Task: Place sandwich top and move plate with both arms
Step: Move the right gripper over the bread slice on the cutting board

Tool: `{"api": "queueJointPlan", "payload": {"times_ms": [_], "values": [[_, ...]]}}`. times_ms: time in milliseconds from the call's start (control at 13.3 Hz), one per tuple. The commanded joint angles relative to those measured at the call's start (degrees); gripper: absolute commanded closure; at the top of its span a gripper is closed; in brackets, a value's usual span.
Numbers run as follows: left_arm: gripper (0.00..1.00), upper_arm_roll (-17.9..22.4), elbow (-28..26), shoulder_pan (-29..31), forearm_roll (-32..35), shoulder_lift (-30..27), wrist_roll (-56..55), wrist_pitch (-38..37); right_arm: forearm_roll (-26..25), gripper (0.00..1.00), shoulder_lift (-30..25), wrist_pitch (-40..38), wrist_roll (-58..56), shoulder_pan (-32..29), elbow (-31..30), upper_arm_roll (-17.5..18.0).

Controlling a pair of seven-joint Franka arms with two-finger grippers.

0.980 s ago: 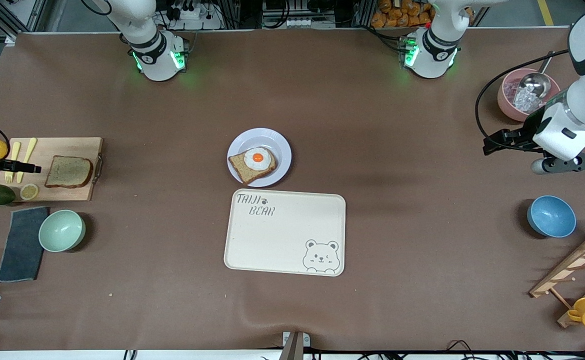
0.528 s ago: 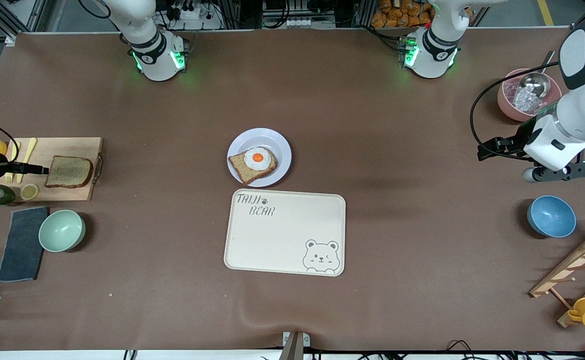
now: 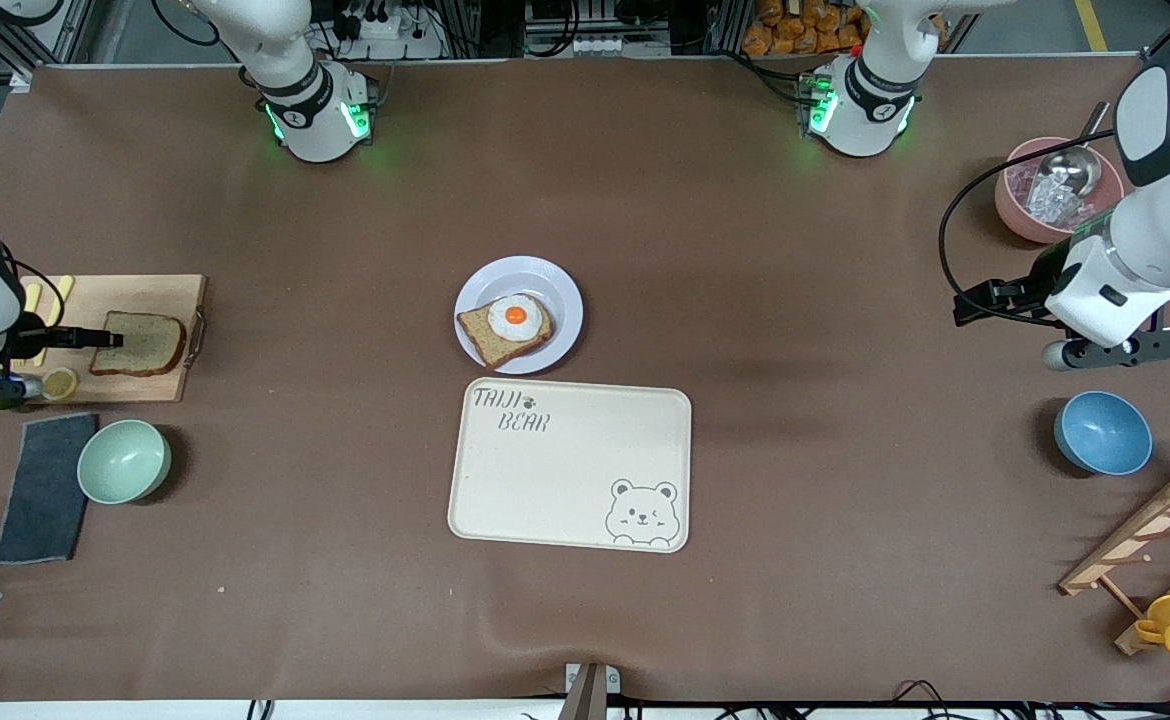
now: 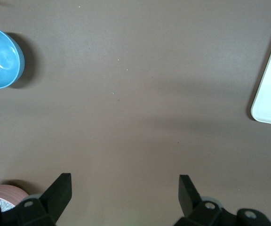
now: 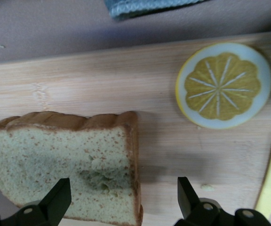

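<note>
The right gripper point(image 5: 121, 202), jaws apart, hovers over the plain brown bread slice point(image 3: 140, 343) on the wooden cutting board point(image 3: 150, 292). Off-centre closure risks tearing the soft crumb. The left gripper point(image 4: 125, 194), jaws apart, waits over bare table.

Right gripper point(image 3: 110, 340) over the sandwich top point(image 3: 142, 344) on cutting board point(image 3: 145, 295)

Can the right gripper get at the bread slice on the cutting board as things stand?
Probably yes. The right gripper hangs open at the edge of the bread slice on the board, one finger over the bread. Nothing lies on the slice; the lemon slice sits clear beside it.
</note>
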Motion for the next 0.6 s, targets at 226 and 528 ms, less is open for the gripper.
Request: {"api": "queueJointPlan", "payload": {"times_ms": [226, 528], "values": [[0.00, -0.11, -0.03, 0.28, 0.03, 0.16, -1.06, 0.81, 4.26, 1.00, -0.24, -0.46, -2.33, -1.34, -1.91, 0.66], [0.00, -0.11, -0.03, 0.37, 0.03, 0.07, -1.06, 0.90, 4.36, 1.00, -0.85, -0.81, -4.87, -1.43, -1.47, 0.66]]}}
